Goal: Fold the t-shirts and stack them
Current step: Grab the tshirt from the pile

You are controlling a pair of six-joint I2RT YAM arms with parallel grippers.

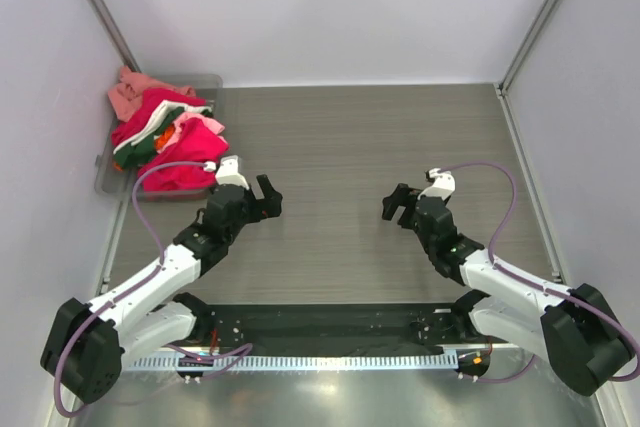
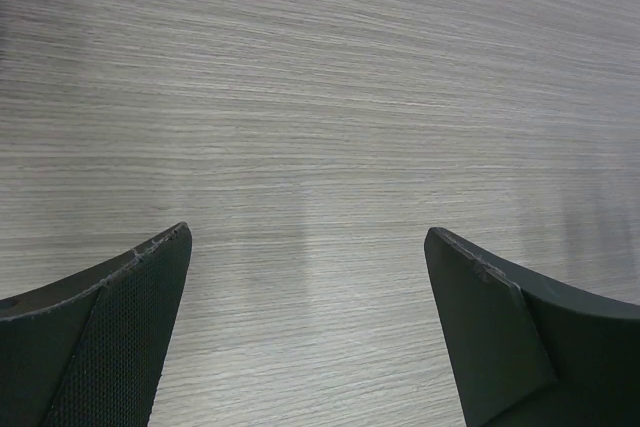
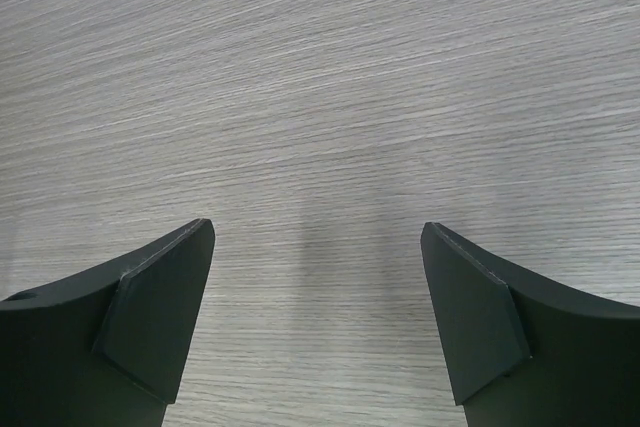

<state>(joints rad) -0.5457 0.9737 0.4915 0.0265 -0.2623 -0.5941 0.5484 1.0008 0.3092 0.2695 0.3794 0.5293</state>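
Observation:
The t-shirts [image 1: 165, 132] lie in a crumpled pile of salmon pink, crimson, bright pink, dark green and white cloth in a clear bin [image 1: 212, 84] at the table's far left. My left gripper [image 1: 266, 197] is open and empty over bare wood, just right of the bin's near end. My right gripper [image 1: 395, 205] is open and empty over bare wood at centre right. In the left wrist view my gripper [image 2: 308, 237] shows only wood grain between its fingertips. The right wrist view shows the same for my right gripper [image 3: 318, 229]. No shirt shows in either wrist view.
The wood-grain table [image 1: 360, 137] is walled by pale panels on the left, back and right, with metal posts at the back corners. A black base plate and toothed rail [image 1: 320, 332] run along the near edge between the arm bases.

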